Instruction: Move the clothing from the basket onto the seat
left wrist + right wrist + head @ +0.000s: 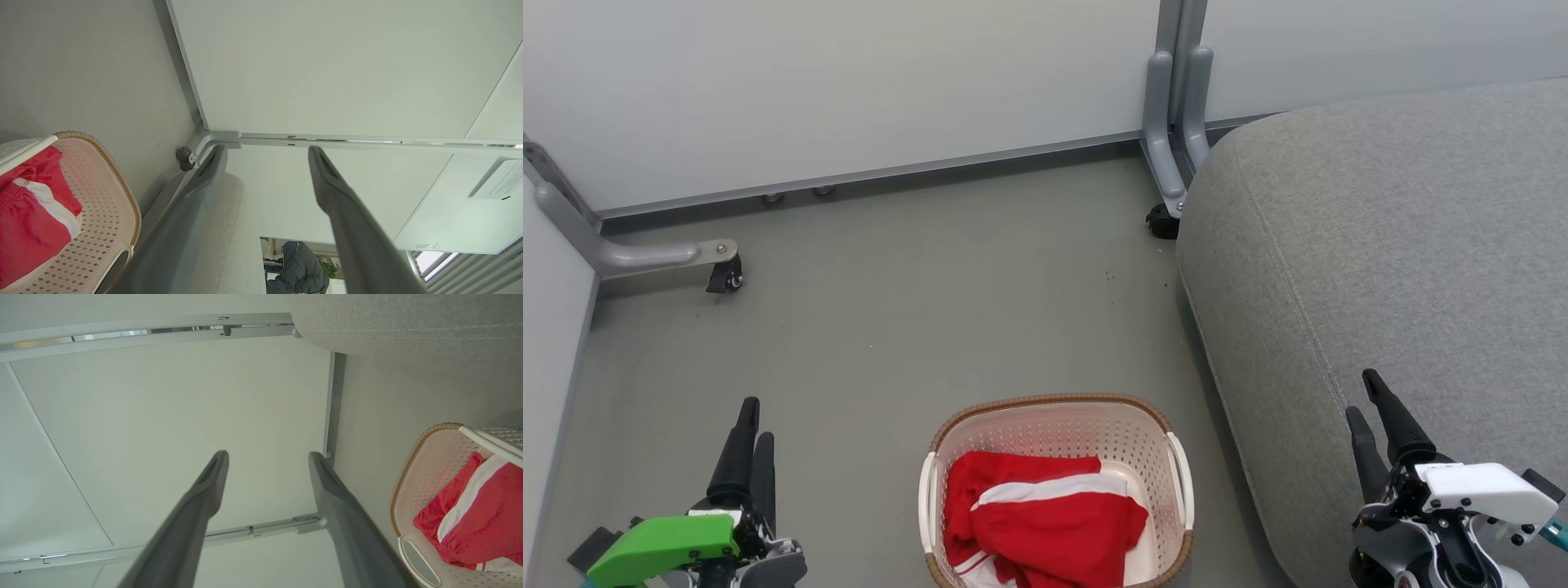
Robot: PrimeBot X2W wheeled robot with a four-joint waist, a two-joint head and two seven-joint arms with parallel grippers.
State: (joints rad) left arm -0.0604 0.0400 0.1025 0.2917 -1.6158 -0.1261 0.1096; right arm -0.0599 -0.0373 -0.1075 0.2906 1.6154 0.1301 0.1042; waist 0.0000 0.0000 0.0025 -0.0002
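Left gripper (pixel 757 420): near left, over the floor (pixel 890 327), left of the basket (pixel 1054 400) and apart from it, pointing far.
Left fingers (pixel 192 212): released. The left wrist view shows a clear gap between them, and they grasp nothing.
Right gripper (pixel 1361 392): near right, over the near part of the seat (pixel 1405 245), pointing far.
Right fingers (pixel 192 514): released, spread apart, grasping nothing.
Clothing (pixel 1045 514): red with a white stripe, crumpled inside the basket. It fills the near and left part. The basket bottom shows bare at the far right.
Basket: stands on the floor, near centre, between the two grippers. It is cream and perforated, with a brown rim and white side handles.
Seat: large grey cushion on the right, running from near to far. Its rounded side faces the basket.
Path from basket to seat: a narrow strip of bare floor separates them, and the seat's side rises just right of the basket.
Partition panels (pixel 849 82): pale walls that close the far side and the left side.
Left foot (pixel 662 255): grey bracket with a caster, on the floor at far left, well apart from the basket.
Far foot (pixel 1168 163): grey bracket with a caster, just beside the seat's far left corner.
Paper (pixel 500 179): a sheet fixed to a panel, its text too small to read.
Person (pixel 296 269): in a dark coat, seen beyond the partition in the left wrist view.
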